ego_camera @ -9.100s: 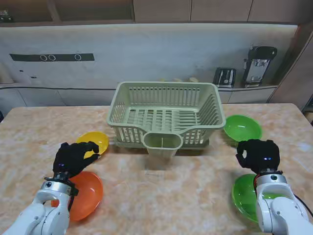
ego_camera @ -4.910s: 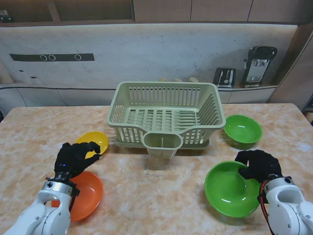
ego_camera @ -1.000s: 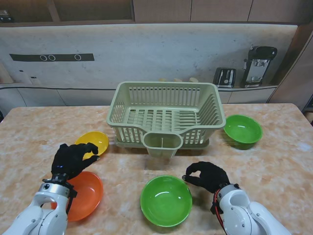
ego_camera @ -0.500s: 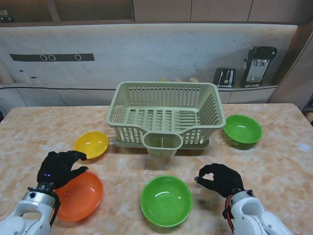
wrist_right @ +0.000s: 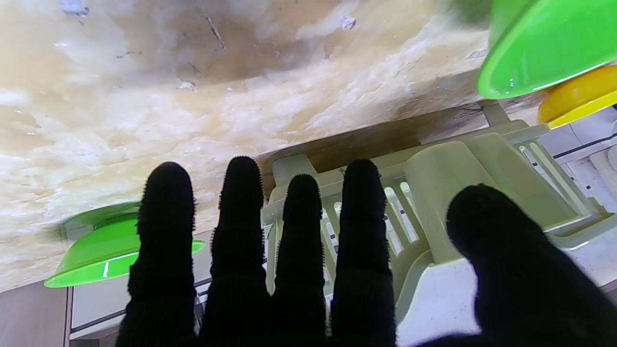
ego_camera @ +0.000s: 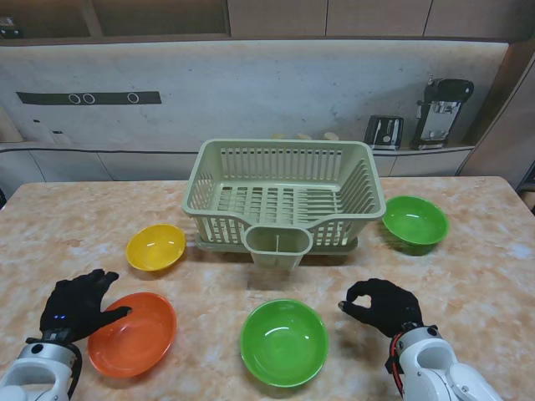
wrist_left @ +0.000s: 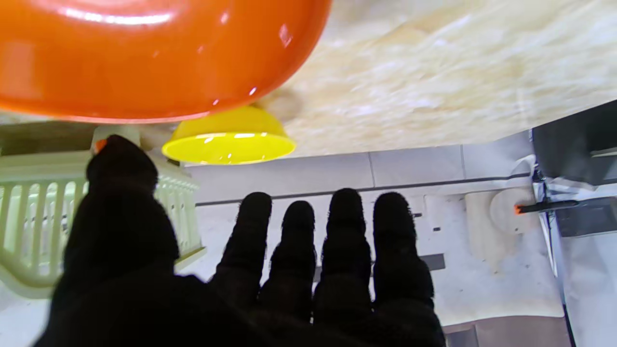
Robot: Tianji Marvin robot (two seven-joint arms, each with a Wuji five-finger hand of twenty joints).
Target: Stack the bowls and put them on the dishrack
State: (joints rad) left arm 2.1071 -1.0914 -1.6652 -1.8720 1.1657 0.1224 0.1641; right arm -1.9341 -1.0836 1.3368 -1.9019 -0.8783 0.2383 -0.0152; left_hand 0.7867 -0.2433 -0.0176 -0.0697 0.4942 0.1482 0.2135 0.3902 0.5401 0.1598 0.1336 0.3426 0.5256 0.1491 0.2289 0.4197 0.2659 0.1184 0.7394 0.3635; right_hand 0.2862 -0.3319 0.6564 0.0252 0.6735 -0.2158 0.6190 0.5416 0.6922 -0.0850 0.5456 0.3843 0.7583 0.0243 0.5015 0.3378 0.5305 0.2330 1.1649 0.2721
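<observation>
A: Where are the bowls?

B: All four sit apart on the worktop [ego_camera: 251,276], none stacked. The orange bowl [ego_camera: 134,334] is near me on the left, the yellow bowl [ego_camera: 155,247] farther off, just left of the rack [ego_camera: 284,196]. One green bowl [ego_camera: 284,342] lies in front of the rack, near me; the far green bowl [ego_camera: 415,220] sits right of the rack. The rack holds no bowl.

A: And the left hand [ego_camera: 77,305]?

B: Empty, its fingers [wrist_left: 299,241] spread. It sits at the orange bowl's left rim, thumb reaching over the edge; I can't tell if it touches.

A: The right hand [ego_camera: 380,305]?

B: Just right of the near green bowl, clear of it. It holds nothing; from the stand its thumb and forefinger curl toward each other, while the wrist view shows the fingers [wrist_right: 301,250] straight and apart.
</observation>
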